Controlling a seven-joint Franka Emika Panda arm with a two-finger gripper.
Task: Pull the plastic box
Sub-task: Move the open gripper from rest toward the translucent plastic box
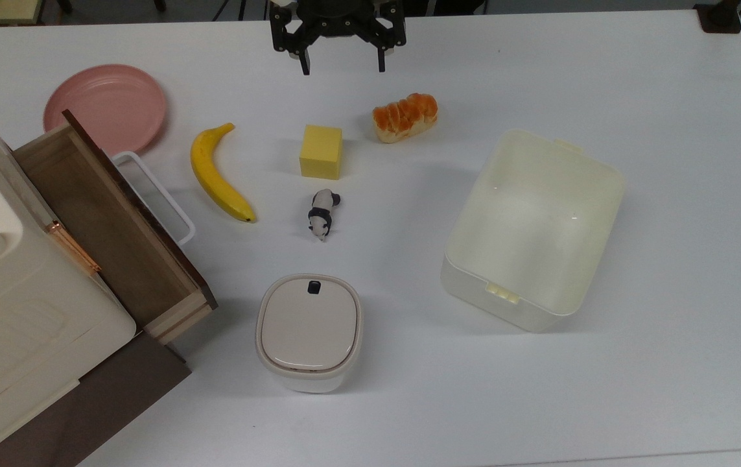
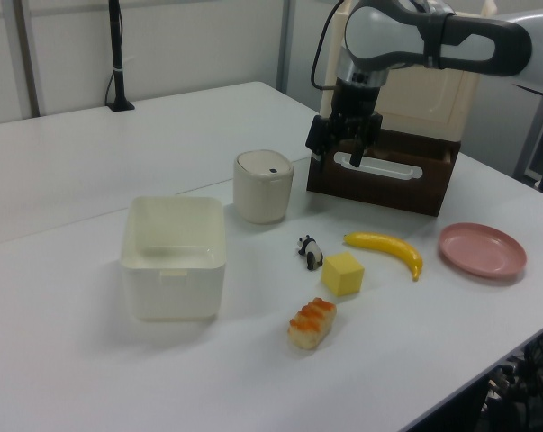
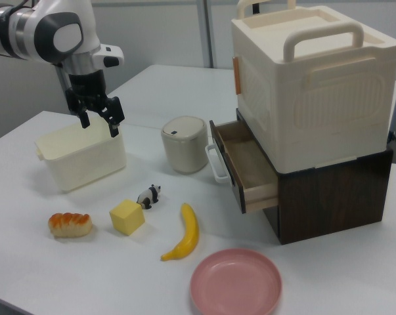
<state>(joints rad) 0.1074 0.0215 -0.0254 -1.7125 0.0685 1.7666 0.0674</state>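
The plastic box [image 1: 532,224] is a large cream-white open tub with nothing in it, standing on the white table at the top view's right; I also see the box [image 2: 174,261] in the left view and the box [image 3: 79,156] in the right view. My gripper [image 1: 344,67] hangs open and holds nothing, at the top view's upper edge, well apart from the box. In the left view the gripper [image 2: 336,160] is raised above the table in front of the dark cabinet. In the right view the gripper [image 3: 100,126] shows above the box's rim.
Between gripper and box lies a bread roll [image 1: 406,117], and to its left in the top view a yellow cube [image 1: 321,151], a toy panda [image 1: 323,214] and a banana [image 1: 220,174]. A lidded white container [image 1: 309,331] stands in front. A pink plate [image 1: 105,107] and a cabinet with open wooden drawer [image 1: 111,227] occupy the top view's left.
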